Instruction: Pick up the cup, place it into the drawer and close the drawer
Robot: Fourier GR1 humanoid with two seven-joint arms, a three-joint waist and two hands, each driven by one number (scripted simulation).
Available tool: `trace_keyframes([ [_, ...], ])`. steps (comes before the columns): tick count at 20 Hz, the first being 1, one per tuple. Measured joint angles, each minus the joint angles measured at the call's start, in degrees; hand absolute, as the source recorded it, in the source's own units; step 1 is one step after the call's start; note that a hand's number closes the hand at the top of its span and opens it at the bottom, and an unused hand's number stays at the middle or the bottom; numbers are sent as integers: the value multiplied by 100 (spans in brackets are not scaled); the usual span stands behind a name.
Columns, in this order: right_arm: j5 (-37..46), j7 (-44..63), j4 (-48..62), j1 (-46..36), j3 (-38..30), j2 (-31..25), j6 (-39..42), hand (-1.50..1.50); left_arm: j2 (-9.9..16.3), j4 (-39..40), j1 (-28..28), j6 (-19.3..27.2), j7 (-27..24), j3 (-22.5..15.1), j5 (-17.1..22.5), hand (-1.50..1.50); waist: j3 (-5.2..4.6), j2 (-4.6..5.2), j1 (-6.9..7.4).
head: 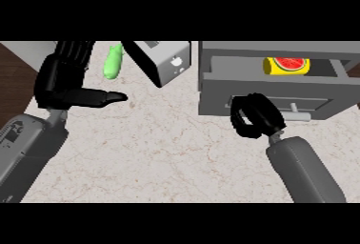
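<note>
Cup: you can see the yellow cup (286,66) with its watermelon print lying on its side inside the open drawer (274,86), toward the back right.
Right hand: your right hand (255,116) sits against the drawer front, beside the handle (299,115); the fingers are curled in and hold nothing.
Left hand: your left hand (67,78) rests at the view's left, fingers straight and together, thumb jutting out to the side.
Step in hand: placing looks done, so closing the drawer is what remains.
Risk one: if you push off-centre from where the right hand sits, the drawer may skew and bind rather than slide home.
Risk two: curled fingers could snag the handle and drag the drawer instead of shutting it.
Risk three: the cup, on its side, may roll when the drawer moves.
Hard to make out: the cup's far edge is hidden under the cabinet lip, and you probably cannot tell whether the right hand truly touches the front.
Other things: a green vegetable (113,63) and a toaster (160,59) lie well apart from the drawer.
</note>
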Motion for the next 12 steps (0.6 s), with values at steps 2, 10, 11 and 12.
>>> trace_keyframes([
  [2, 16, -215, 684, -385, -165, 51, -169, 150, 14, -74, 220, -100, -94, 65, -44, -150, 0, 5, -14],
  [10, -68, -961, 3000, -1863, -791, 54, -455, 150, 132, -141, 655, -527, -227, 343, -89, -150, -10, 29, 79],
  [11, -89, -1019, 3245, -2017, -871, 19, -454, 150, 168, -118, 645, -600, -214, 403, -62, -150, -8, 46, 90],
  [12, -110, -1118, 3437, -2125, -926, -3, -438, 150, 164, -119, 649, -646, -213, 422, -51, -150, -7, 50, 111],
])
